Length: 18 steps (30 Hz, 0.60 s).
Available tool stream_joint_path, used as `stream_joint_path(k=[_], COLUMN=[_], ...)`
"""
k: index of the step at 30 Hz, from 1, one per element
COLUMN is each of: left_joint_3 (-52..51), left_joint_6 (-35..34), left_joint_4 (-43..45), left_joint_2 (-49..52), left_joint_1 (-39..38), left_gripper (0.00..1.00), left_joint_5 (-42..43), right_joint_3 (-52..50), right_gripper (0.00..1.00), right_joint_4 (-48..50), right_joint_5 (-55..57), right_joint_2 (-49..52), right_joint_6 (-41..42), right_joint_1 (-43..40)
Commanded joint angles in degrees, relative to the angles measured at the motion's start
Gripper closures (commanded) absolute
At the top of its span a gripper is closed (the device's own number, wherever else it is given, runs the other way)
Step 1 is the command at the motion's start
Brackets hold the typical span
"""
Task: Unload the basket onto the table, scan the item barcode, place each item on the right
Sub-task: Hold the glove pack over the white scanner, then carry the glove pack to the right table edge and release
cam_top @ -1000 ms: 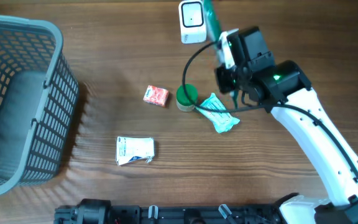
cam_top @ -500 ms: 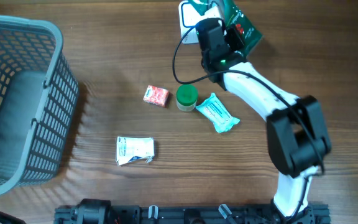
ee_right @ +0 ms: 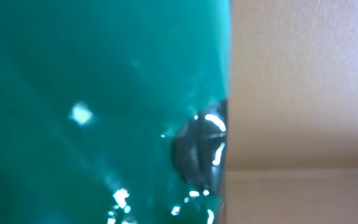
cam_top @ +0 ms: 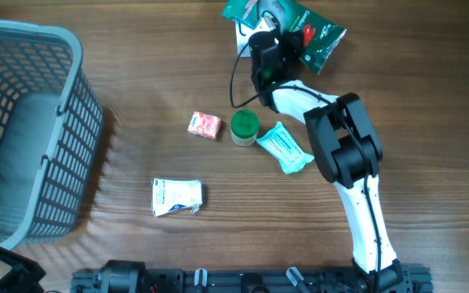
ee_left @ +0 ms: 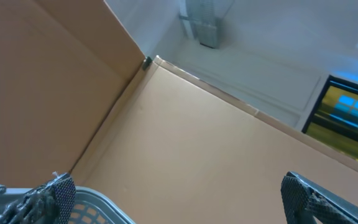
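Top centre of overhead frame: right gripper (cam_top: 278,26), pressed together on green packet (cam_top: 317,37). Packet spread out flat at the upper edge, lying over white scanner (cam_top: 241,36); only a sliver of scanner visible at the packet's left underside. Touching or just above, cannot tell.

Right wrist view: filled on the left by blurred green film of the packet, nothing legible. No barcode made out in any view.

Left wrist view: left gripper (ee_left: 176,190) aimed upward, fingers (ee_left: 58,193) in the bottom corners of the frame, spread wide, nothing between them. Rim of grey basket (ee_left: 98,208) along the bottom left edge.

Rest of wooden table (cam_top: 397,106), overhead:
- grey basket, far left
- pink packet (cam_top: 204,124), centre, just left of green-lidded jar (cam_top: 245,126)
- teal sachet (cam_top: 285,148), just right of the jar, touching or nearly
- white pouch (cam_top: 176,197), lower centre-left, well apart from the others
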Motion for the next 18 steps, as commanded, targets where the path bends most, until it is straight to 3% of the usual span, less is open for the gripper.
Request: stream_joint_path(k=[1, 5, 11, 18], left_joint_3=[-0.2, -0.2, -0.2, -0.2], left_joint_6=[-0.3, -0.3, -0.3, -0.3], left_joint_4=[0.5, 0.5, 4.0, 5.3], left_joint_2=[-0.4, -0.4, -0.4, -0.4], left_joint_1=[-0.5, -1.7, -1.6, -1.6], left_gripper=[0.0, 0.0, 0.0, 0.0], left_joint_5=[-2.7, -3.0, -13.9, -15.2], right_joint_3=[1.6, 1.6, 1.6, 1.6], right_gripper=[0.96, 0.96, 0.96, 0.96], right_joint_4=[0.3, -1.1, -7.0, -7.0], right_joint_5=[3.8, 3.6, 3.1, 7.7], right_joint_2=[0.9, 0.9, 0.4, -9.1], right_joint_6=[-0.5, 0.3, 0.4, -2.0], right_joint_1=[-1.9, -1.4, 1.1, -3.8])
